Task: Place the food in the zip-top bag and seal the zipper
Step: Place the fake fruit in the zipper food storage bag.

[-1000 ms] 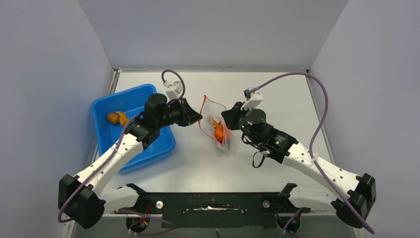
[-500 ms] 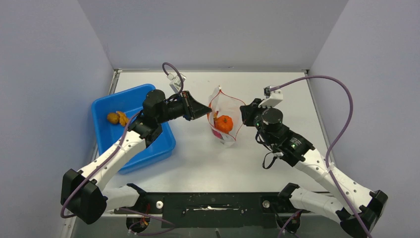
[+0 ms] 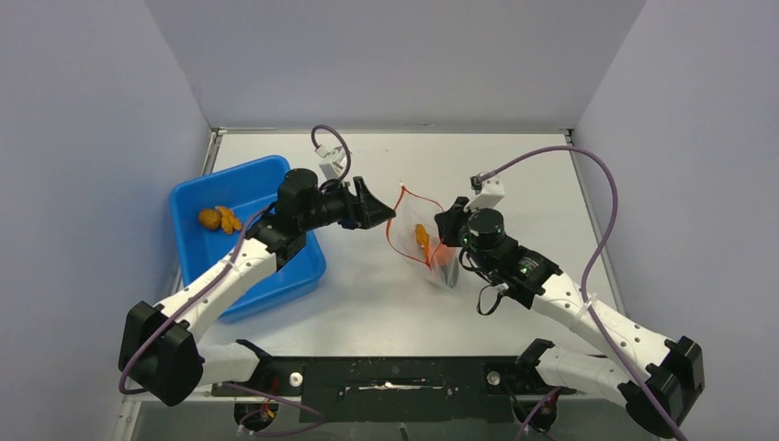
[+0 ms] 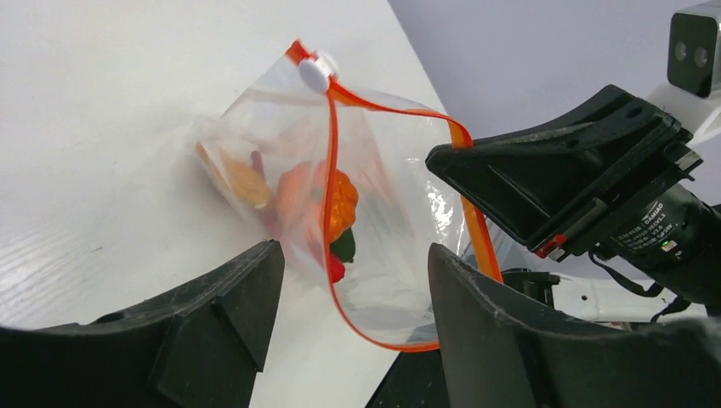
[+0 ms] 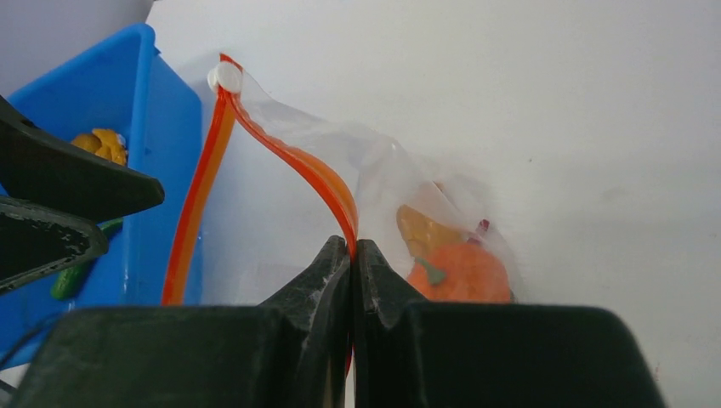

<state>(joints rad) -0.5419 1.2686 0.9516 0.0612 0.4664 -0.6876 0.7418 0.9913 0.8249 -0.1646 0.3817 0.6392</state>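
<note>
- Since a moment ago the left gripper [image 3: 378, 202] is no longer at the bag's left lip; it is now hanging just beside it, jaws standing well apart with nothing between them.
- The zip-top bag [image 3: 424, 241], ballooned wide before, is now drooping narrower over the middle of the worktop [image 3: 514, 165], its mouth gaping less.
- The right gripper [image 5: 351, 255] has swung in toward the middle and is pinching fully closed on the zipper [image 5: 323, 183], carrying the bag by that strip.
- An orange round fruit [image 4: 327, 195], a yellow-brown lump [image 4: 242, 180], a red chili [image 4: 337, 270] and a dark green piece [image 4: 344, 246] are sitting inside the bag.
- More yellow-brown lumps [image 3: 218, 219] are lying in the blue tray [image 3: 276, 276] by the worktop's left edge, as before.
- White lettering [image 4: 650, 225] is showing on the right arm's wrist housing, too small for me to read.
</note>
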